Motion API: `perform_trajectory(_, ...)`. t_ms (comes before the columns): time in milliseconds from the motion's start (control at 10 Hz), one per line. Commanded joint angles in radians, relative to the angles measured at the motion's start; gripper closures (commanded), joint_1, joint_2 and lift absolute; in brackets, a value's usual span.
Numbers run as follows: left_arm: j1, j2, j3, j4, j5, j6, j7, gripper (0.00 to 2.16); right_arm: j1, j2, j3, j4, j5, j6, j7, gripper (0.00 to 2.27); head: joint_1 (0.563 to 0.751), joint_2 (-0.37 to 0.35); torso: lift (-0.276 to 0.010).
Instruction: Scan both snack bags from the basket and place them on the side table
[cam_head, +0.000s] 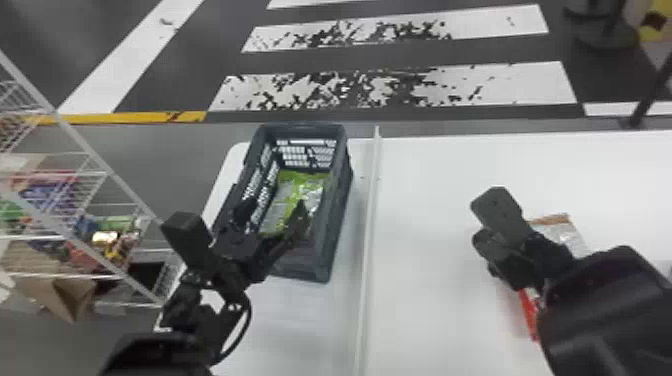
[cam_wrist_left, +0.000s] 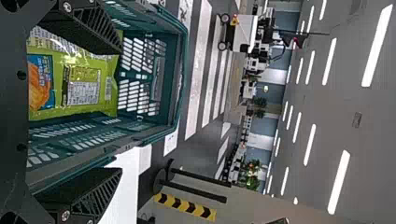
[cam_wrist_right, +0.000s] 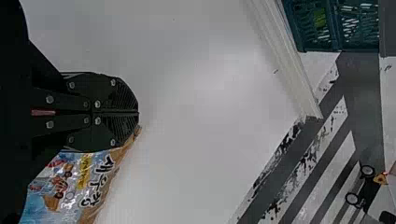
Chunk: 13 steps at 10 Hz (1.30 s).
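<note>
Green bag (cam_head: 301, 184) in basket (cam_head: 338, 220), centre frame | left gripper (cam_wrist_left: 120, 111) spread over it, presumably to grasp | right gripper (cam_wrist_right: 137, 112), fingertips together, lower right, holding second bag (cam_wrist_right: 95, 186)

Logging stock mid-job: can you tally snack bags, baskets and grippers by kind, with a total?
Snack bags: 2 (green bag in the basket, brown-edged bag on the white table)
Baskets: 1
Grippers: 2 (left gripper, right gripper)
Total: 5
Not counted: a red edge on the table, possibly part of the brown-edged bag.
</note>
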Motion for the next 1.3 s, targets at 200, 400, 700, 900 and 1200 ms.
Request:
perform_trajectory(200,0.003,0.0,0.0,-0.003,-0.001,0.0,0.002,0.1,-0.012,-0.001,-0.02,0.019,0.003,-0.006,-0.012,2.26,0.695,0.179,-0.075)
perform_trajectory(400,0.001,-0.002,0.0,-0.003,-0.001,0.0,0.0,0.1,-0.01,-0.001,-0.028,0.019,0.005,-0.006,-0.012,2.26,0.695,0.172,-0.075)
perform_trajectory(700,0.001,-0.002,0.003,-0.002,0.001,0.0,0.0,0.1,0.04,0.001,-0.022,-0.114,-0.055,0.0,-0.012,2.26,0.695,0.175,-0.075)
perform_trajectory(900,0.004,0.0,0.011,-0.005,0.001,0.0,0.0,0.1,0.062,-0.001,-0.129,-0.323,-0.224,0.159,-0.058,1.36,0.695,0.198,-0.075)
perform_trajectory(1200,0.003,0.007,0.023,-0.002,0.009,0.0,0.002,0.1,0.125,-0.03,-0.353,-0.496,-0.224,0.402,-0.088,0.0,0.695,0.095,-0.075)
